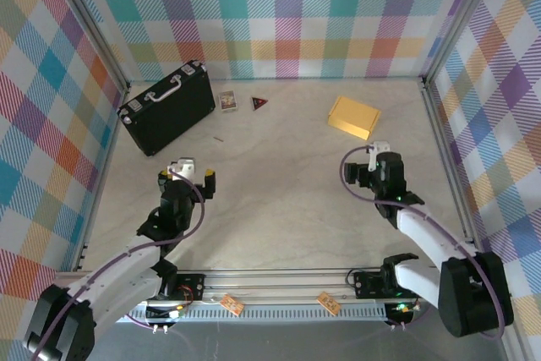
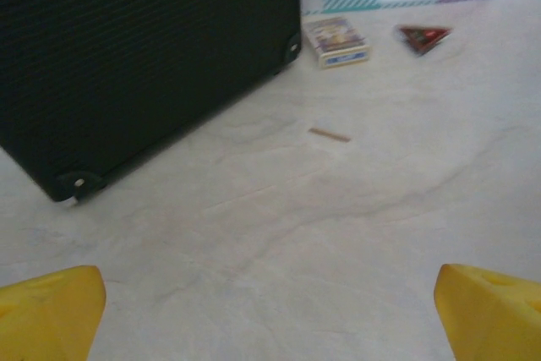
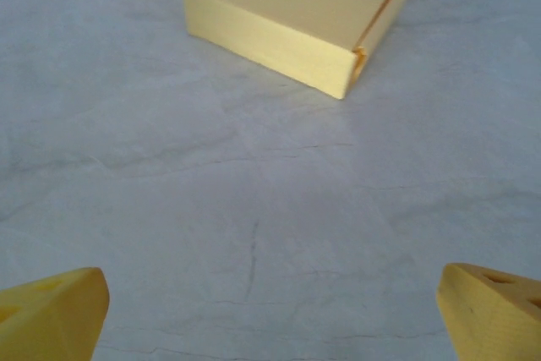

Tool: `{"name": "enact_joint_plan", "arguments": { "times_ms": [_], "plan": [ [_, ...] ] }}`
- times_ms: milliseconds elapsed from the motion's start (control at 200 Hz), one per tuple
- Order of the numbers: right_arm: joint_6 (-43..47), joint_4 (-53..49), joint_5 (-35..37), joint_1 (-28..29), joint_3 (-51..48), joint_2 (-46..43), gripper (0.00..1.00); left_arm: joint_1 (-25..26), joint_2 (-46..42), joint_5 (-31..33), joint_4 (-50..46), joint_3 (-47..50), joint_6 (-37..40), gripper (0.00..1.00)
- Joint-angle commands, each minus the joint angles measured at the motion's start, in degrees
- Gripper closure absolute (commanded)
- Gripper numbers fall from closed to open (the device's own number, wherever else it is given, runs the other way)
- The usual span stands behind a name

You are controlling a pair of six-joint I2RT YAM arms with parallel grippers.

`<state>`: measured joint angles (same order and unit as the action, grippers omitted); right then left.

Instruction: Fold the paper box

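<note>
Top external view, looking down on the marbled tabletop (image 1: 279,183): the paper box (image 1: 354,117) sits toward the far right, assembled into a low, closed rectangle rather than a flat sheet, with nothing touching it. The right gripper (image 1: 370,162) hovers just short of it on the near side, and the left gripper (image 1: 187,178) hangs well apart on the left half of the table, nearer the black case (image 1: 166,106). From the right wrist, the box (image 3: 296,19) lies ahead of the spread yellow fingers (image 3: 51,310). Its top panel is flat, its side walls stand upright, and a thin seam runs along the right edge where the lid appears tucked in (the front right corner shows a slight dark gap, too small to say whether a tab is fully seated). The left wrist camera shows its own fingers (image 2: 51,310) likewise parted over bare surface, facing the case (image 2: 144,57), a small card pack (image 2: 336,40), a red triangular piece (image 2: 424,35) and a thin stick (image 2: 329,134). Both sets of fingers are released and hold nothing. Judging by how things lie, the folding looks essentially complete. At most, that corner may want a final press before the arms pull clear.
</note>
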<state>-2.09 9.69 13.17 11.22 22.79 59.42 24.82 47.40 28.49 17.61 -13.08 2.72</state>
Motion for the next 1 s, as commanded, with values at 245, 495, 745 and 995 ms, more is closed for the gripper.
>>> {"name": "enact_joint_plan", "arguments": {
  "times_ms": [245, 495, 745, 995],
  "plan": [
    [0.72, 39.47, 7.05, -4.44, -6.44, 15.80, 0.00, -10.28, 23.23, -9.39, 30.15, 0.48, 3.25, 0.01],
    [0.77, 44.52, -3.84, -7.88, -3.37, 27.54, 0.03, -16.32, 42.15, -18.23, 41.48, -4.97, 2.54, 0.00],
    [0.31, 39.57, -7.10, -9.55, 0.17, 28.91, 0.01, -20.78, 42.98, -24.25, 30.09, -11.22, -0.35, 0.00],
    [0.42, 39.60, -7.16, -9.47, -0.03, 28.67, 0.01, -20.78, 42.98, -24.18, 30.49, -11.00, -0.42, 0.00]
  ]
}}
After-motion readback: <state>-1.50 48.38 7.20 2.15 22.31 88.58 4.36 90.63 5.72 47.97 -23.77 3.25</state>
